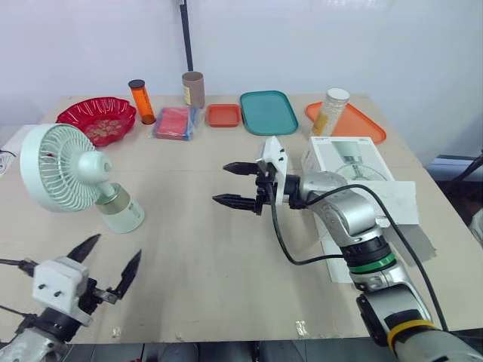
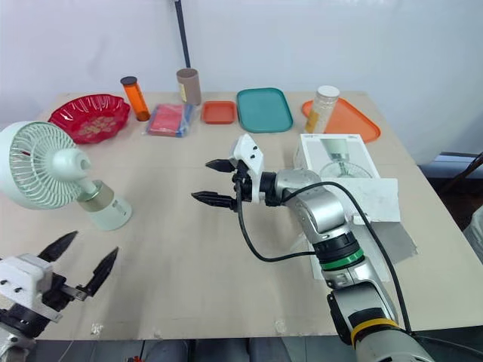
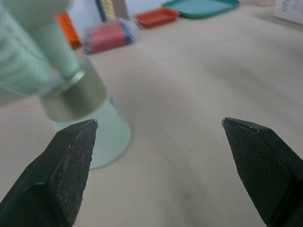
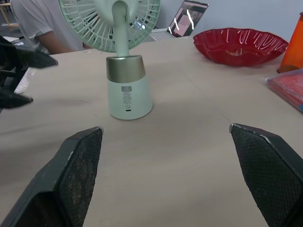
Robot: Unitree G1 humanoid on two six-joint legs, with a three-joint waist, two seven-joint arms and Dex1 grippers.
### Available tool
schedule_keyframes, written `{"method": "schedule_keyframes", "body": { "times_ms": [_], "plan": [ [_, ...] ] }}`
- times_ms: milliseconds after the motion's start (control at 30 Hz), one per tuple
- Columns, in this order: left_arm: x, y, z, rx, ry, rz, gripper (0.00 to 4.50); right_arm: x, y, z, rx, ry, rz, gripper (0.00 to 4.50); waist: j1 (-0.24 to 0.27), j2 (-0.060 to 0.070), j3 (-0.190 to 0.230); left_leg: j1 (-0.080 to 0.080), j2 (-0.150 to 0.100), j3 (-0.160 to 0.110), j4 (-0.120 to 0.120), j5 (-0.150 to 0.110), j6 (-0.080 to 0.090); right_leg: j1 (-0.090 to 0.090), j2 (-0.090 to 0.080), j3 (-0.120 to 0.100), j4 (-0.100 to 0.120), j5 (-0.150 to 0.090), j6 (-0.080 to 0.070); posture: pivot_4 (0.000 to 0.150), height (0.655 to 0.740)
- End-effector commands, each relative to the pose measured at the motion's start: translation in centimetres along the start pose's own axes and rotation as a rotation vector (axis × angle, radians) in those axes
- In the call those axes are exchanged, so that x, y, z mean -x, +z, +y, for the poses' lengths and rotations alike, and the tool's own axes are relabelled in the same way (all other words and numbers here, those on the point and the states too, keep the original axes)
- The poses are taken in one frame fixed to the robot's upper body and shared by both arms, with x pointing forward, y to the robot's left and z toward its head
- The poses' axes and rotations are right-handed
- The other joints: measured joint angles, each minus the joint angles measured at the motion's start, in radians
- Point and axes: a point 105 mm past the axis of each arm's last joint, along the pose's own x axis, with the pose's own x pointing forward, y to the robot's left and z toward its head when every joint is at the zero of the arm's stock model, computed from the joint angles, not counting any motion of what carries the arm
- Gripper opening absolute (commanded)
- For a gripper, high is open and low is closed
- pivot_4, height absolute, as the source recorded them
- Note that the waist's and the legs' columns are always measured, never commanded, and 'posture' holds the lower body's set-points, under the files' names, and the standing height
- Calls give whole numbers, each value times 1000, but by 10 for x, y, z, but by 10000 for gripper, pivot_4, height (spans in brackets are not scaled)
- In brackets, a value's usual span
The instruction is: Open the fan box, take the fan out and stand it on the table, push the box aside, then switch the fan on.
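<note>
The pale green fan (image 1: 75, 175) stands upright on the table at the left, its round grille head over a gold band and white base (image 4: 129, 92). The white fan box (image 1: 349, 162) lies at the right with its flap spread toward the table's front. My right gripper (image 1: 240, 184) hovers open over the table's middle, pointing left at the fan from a fair distance. My left gripper (image 1: 110, 262) is open near the front left edge, just in front of the fan's base (image 3: 92, 124). Neither holds anything.
Along the back edge stand a red bowl (image 1: 96, 118), an orange bottle (image 1: 141, 101), a cardboard tube (image 1: 194, 89), a red-blue packet (image 1: 175, 122), a small red tray (image 1: 223, 115), a teal tray (image 1: 268, 111) and an orange tray (image 1: 355, 121) with a jar (image 1: 331, 110). A person (image 4: 38, 26) sits beyond the table.
</note>
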Motion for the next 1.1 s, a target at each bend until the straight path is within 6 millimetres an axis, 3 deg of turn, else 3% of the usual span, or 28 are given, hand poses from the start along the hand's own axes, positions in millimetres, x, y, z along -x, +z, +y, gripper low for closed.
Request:
{"method": "schedule_keyframes", "body": {
  "times_ms": [33,467,700,1100],
  "plan": [
    [7,21,12,7,81,-63,45000,-1,10,3,49,32,-24,43925,0,0,0,0,0,0,0,0,0,0,0,0,0,0,0,1500,7400],
    [14,23,48,82,266,-113,45000,-2,1,7,62,47,-2,43925,-1,0,0,0,0,0,0,0,0,0,1,0,0,0,0,1500,7400],
    [10,21,61,58,282,-121,45000,-1,0,6,65,37,2,43925,-1,0,0,0,0,0,0,0,0,0,1,0,0,0,-1,1500,7400],
    [-16,26,67,62,256,-166,45000,0,-2,6,70,13,6,43925,-1,0,0,0,0,0,0,0,0,0,1,0,0,0,-1,1500,7400]
  ]
}}
